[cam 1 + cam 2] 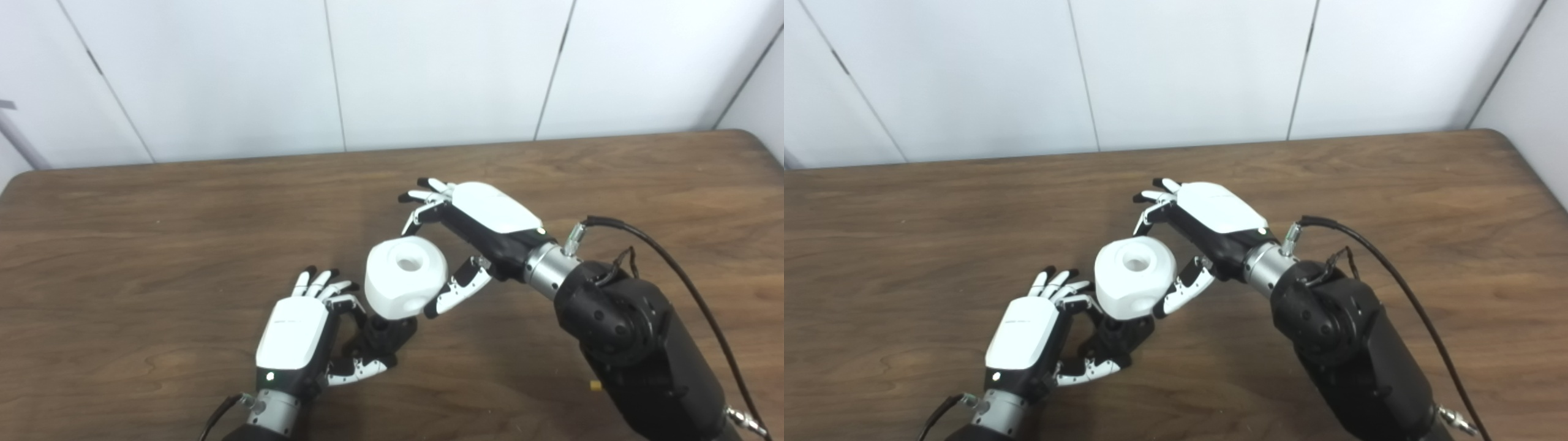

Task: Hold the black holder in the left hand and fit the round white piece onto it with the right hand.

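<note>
The black holder stands on the table near the front, and my left hand is shut on it from the left, thumb below and fingers curled around it. The round white piece, with a hole in its top, is held by my right hand just above the holder. My right hand is beside the piece on its right with fingers spread. Its index finger is on the back of the piece, gripping it against the thumb. Its thumb is on the piece's lower right side. The holder's top is hidden under the piece.
The brown wooden table runs to a white panelled wall at the back. My right forearm, with a black cable looping over it, crosses the front right of the table.
</note>
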